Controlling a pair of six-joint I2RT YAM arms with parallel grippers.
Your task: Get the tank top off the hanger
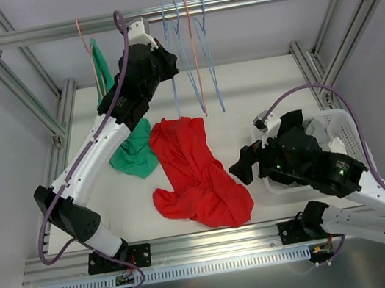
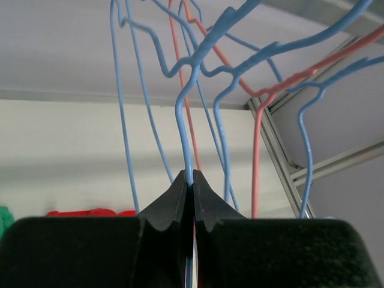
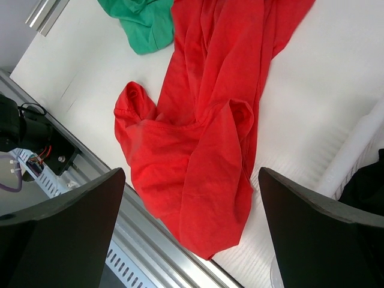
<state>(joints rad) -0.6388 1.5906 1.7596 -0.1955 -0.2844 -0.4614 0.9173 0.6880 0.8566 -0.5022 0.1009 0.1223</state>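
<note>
Blue hanger point(image 2: 179, 114) clamped tight in the left gripper point(image 2: 191, 177), right gripper point(image 3: 191, 174) wide open and empty over the red tank top point(image 1: 198, 173). I'd hold it steady, no yanking.

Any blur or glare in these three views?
Top view: even light, no glare, red top sharp. Left wrist: blue hanger sharp, left claw dark and soft up close. Right wrist: red top crisp, right claw blurred in the bottom corners.
</note>
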